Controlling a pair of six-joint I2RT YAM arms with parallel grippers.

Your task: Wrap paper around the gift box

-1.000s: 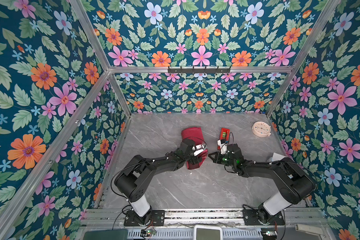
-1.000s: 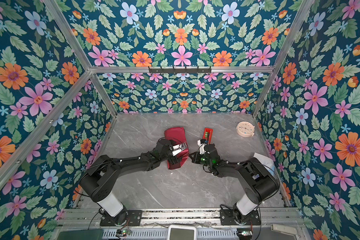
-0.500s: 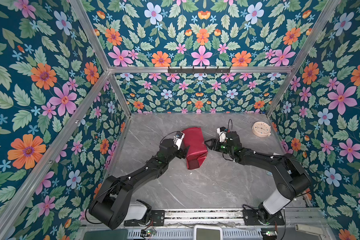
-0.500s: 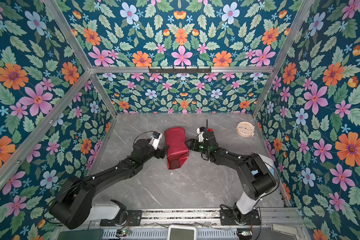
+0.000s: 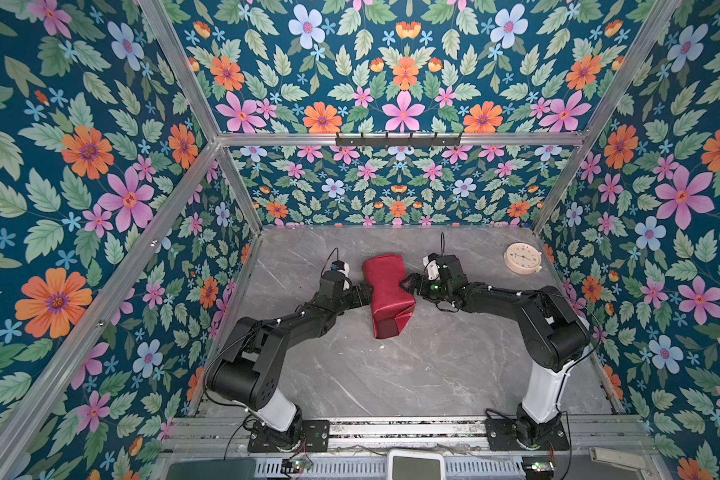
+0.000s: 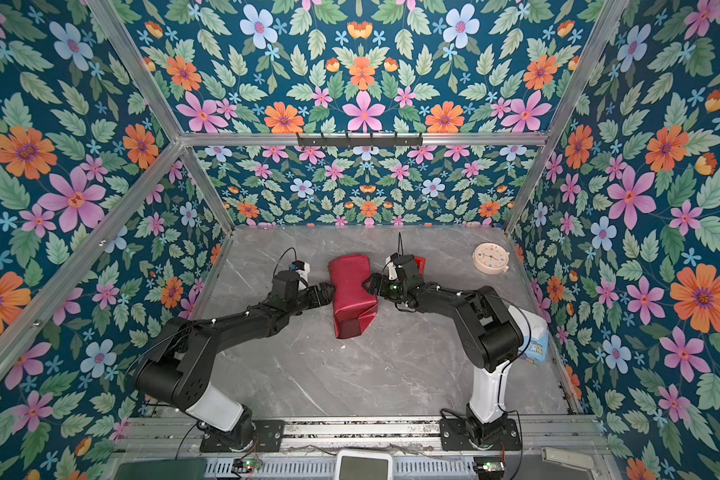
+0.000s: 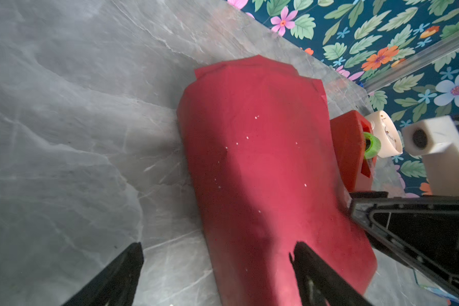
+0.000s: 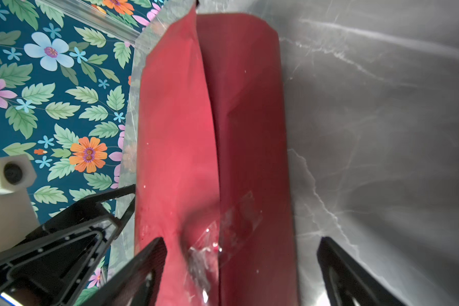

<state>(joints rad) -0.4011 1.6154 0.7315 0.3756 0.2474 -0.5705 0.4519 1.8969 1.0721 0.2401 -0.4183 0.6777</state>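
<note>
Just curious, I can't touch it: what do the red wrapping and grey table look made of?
Seemingly the paper is a thin coated sheet: it holds sharp creases and has a soft sheen; the table is grey, veined like marble, faintly glossy: real stone or printed laminate, cannot tell.

Grey marble table (image 5: 391, 374) with folded red paper (image 5: 387, 295), tape dispenser (image 6: 420, 262), clock (image 5: 523, 258).

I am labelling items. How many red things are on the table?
2. The paper, folded into a parcel, lies centrally; the tape dispenser stands behind the right gripper, mostly hidden.
</note>
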